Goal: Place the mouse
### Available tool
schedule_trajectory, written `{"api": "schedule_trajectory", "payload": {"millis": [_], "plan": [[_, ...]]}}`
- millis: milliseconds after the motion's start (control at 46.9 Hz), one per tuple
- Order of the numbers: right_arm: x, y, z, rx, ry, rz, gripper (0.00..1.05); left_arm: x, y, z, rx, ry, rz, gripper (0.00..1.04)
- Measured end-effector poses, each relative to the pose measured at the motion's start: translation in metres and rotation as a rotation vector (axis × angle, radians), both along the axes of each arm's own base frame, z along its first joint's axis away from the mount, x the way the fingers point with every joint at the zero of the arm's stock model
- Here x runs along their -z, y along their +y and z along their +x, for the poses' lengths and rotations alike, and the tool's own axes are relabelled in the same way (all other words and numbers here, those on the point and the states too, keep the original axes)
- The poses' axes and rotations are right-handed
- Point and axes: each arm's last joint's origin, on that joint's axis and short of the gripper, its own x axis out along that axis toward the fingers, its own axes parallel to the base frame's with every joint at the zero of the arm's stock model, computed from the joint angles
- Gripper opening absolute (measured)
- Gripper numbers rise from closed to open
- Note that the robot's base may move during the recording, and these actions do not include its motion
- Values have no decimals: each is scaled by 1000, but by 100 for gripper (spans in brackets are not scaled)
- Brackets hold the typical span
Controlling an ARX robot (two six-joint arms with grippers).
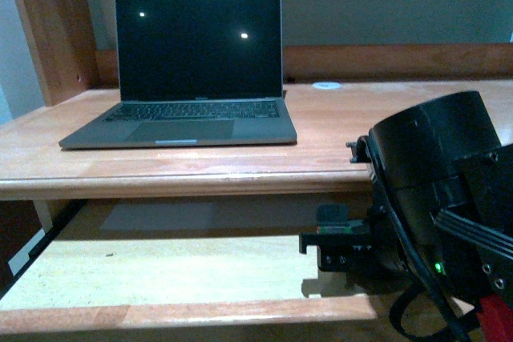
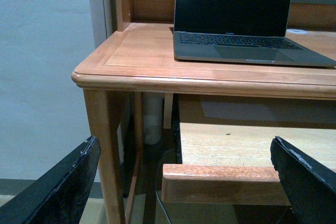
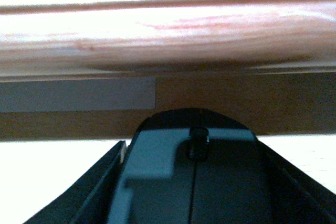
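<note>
Under the desk's (image 1: 240, 167) front edge, toward its right end, my right pincer (image 1: 340, 243) hung over the pull-out tray (image 1: 160, 274) and pinched the mouse (image 3: 195, 182). In the right wrist view the mouse filled the lower middle, black and domed, with its scroll wheel (image 3: 198, 143) facing the desk's front rail. My fingers (image 3: 92, 195) pressed against it on both sides. I could not tell whether the mouse touched the tray or hung just above it. In the front view my right arm (image 1: 433, 174) bulked large at the tray's right end, with a green light on it, and it hid that part of the tray.

My left pincer (image 2: 184, 153) was spread wide with nothing between its fingers (image 2: 65, 187). It hung low, off the desk's front left corner, and faced the tray's left front corner.

On the desk the laptop (image 1: 188, 110) stood open near the left side, its front edge set back from the desk's front edge. Its screen was dark, with two small bright spots on it. A small white disc (image 1: 326, 85) lay near the desk's back edge, to the right of the laptop and apart from it.
</note>
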Motion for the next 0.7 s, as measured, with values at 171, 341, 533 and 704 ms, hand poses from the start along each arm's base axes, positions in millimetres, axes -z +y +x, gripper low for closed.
{"api": "schedule_trajectory", "payload": {"millis": [171,341,533,704], "plan": [[0,0,0,0,-1,0,64,0,0,0,0,0,0,98],[-1,2,-1,-14,-14,-3,63,0,0,0,0,0,0,98],[-10,5,-16,-66,-26,3,63,0,0,0,0,0,0,98],[-29,8,-25,-108,-77,31,63,0,0,0,0,0,0,98]]}}
